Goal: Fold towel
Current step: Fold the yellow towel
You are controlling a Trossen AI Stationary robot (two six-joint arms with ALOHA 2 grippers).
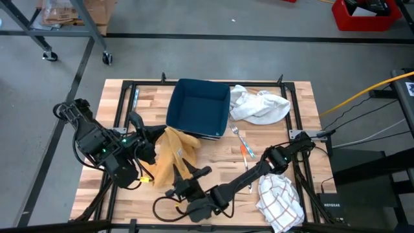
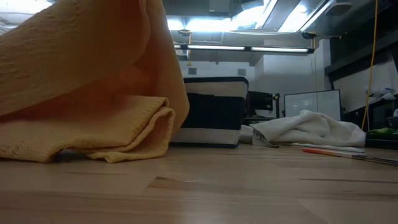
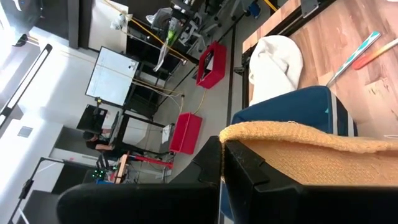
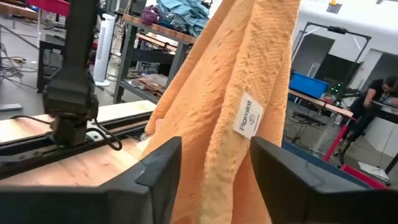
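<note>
Two hands work my orange towel: the left hand pinches its raised edge, the right hand stands wide around hanging folds above the desk.

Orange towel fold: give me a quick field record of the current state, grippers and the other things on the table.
towel: orange waffle-weave towel, partly lifted, the rest bunched on the wooden table
left gripper: shut on the towel's edge
right gripper: open, fingers either side of the hanging towel near its white label
bin: dark blue square bin, behind the towel
other cloths: white cloth beside the bin; checked cloth at the table's near right corner
</note>
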